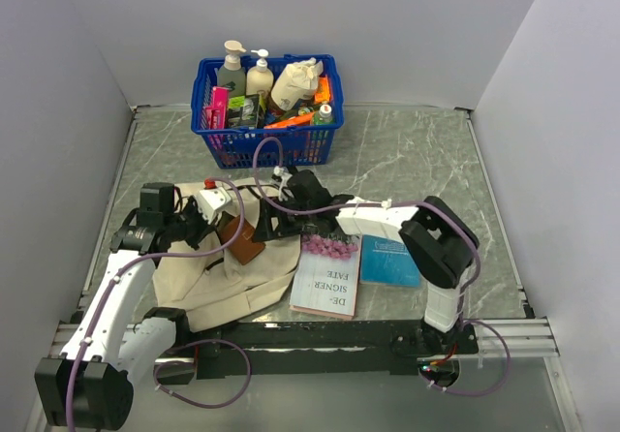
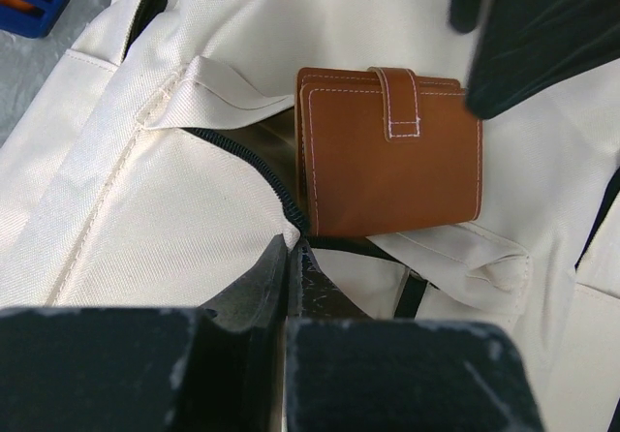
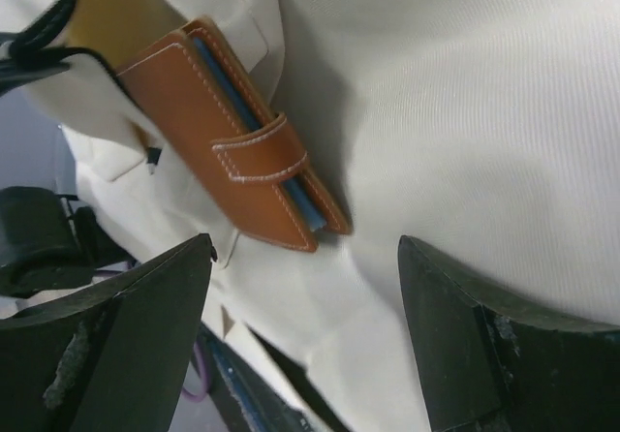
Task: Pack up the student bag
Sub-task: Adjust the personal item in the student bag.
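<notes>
Cream canvas, soft and slumped: the student bag (image 1: 208, 282) lies flat on the bench (image 1: 417, 161) in front of the left arm. It is just beside a pink-covered book (image 1: 326, 272), with the blue basket (image 1: 281, 146) close behind it at the back. A tan leather wallet (image 2: 387, 151) rests at the bag's open mouth. One end sits over the dark gap by the black zipper (image 2: 257, 175), and the strap end lies out on the cloth. It looks only partly in.

The left hand (image 2: 291, 258) is clenched on the zipper edge, pinching the fabric there so the opening gapes. The right hand (image 3: 305, 301) hangs just above the wallet with its fingers spread wide and nothing between them — released.

To my eye the bag will handle as light and limp. It will sag and fold wherever it is lifted, and its mouth won't stay open unaided. The stitched zipper edge or a seam looks like the firmest place to take hold — a plain panel would only bunch up. The wallet looks stiff and smooth, so a nudge on its exposed end should slide it deeper, though loose cloth could snag a corner.
</notes>
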`<move>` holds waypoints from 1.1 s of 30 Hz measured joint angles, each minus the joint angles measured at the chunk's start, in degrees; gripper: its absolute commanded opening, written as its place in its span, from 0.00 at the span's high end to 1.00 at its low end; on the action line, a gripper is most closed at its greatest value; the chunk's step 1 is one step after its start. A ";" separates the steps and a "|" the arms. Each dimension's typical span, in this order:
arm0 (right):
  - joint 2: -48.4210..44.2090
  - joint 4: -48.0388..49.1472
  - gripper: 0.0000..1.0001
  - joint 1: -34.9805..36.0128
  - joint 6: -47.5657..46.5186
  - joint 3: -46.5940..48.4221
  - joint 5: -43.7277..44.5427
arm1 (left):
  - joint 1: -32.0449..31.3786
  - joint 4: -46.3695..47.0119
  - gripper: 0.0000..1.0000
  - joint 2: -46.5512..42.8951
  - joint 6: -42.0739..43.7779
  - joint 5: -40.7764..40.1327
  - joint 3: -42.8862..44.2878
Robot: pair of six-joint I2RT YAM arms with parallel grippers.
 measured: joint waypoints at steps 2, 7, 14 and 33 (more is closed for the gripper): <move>2.21 0.57 0.16 0.00 -0.63 1.64 -0.79 | -0.02 0.00 0.98 0.00 0.02 -0.09 0.00; 4.52 4.02 0.18 0.00 -2.29 4.00 -2.62 | -0.02 0.00 0.97 0.00 0.28 -0.17 0.00; 10.64 8.48 0.31 0.09 -4.17 8.94 -6.58 | -0.02 -0.20 0.98 0.00 0.70 -0.24 0.09; 10.56 15.91 1.00 -0.57 0.48 6.36 -15.23 | -0.66 -0.87 0.97 0.00 0.83 -1.11 0.70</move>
